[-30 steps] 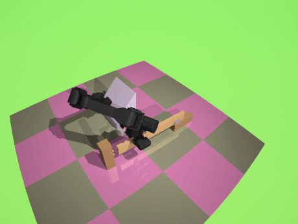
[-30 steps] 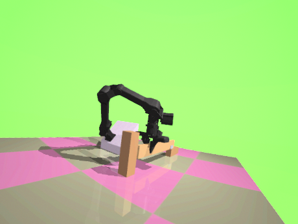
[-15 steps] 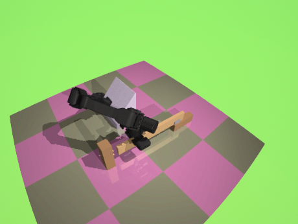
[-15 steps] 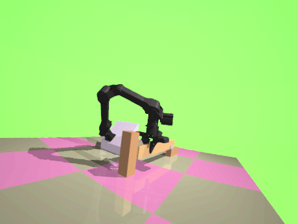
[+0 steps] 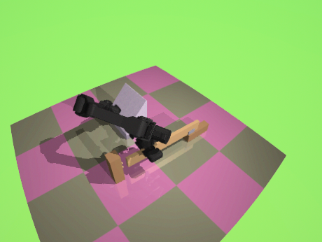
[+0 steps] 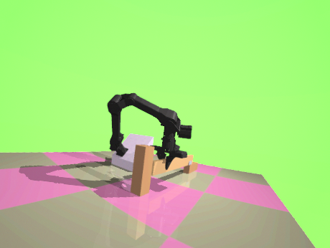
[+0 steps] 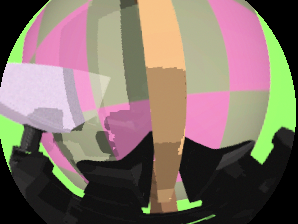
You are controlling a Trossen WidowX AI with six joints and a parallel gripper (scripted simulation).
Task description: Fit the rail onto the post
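My gripper (image 5: pixel 147 150) (image 6: pixel 166 163) (image 7: pixel 160 133) is shut on the long wooden rail (image 5: pixel 179 135) (image 6: pixel 177 163) (image 7: pixel 167 105), close to its near end. That end is held off the table, and the rail looks roughly level. The far end rests at the bracket (image 5: pixel 191 131) on the low footboard block (image 5: pixel 199 131) (image 6: pixel 191 168). The wooden post (image 5: pixel 115 168) (image 6: pixel 141 170) stands upright just beyond the near end, with a small gap between them. The pegs (image 5: pixel 122 164) show as small pale spots in that gap. The holes in the rail's end are hidden.
A pale lilac block (image 5: pixel 130 101) (image 6: pixel 138 147) (image 7: pixel 35 90) with a sloping top stands beside the rail, near the arm's base. The arm arches over from that side. The checkered table (image 5: pixel 210 182) reflects the rail and post.
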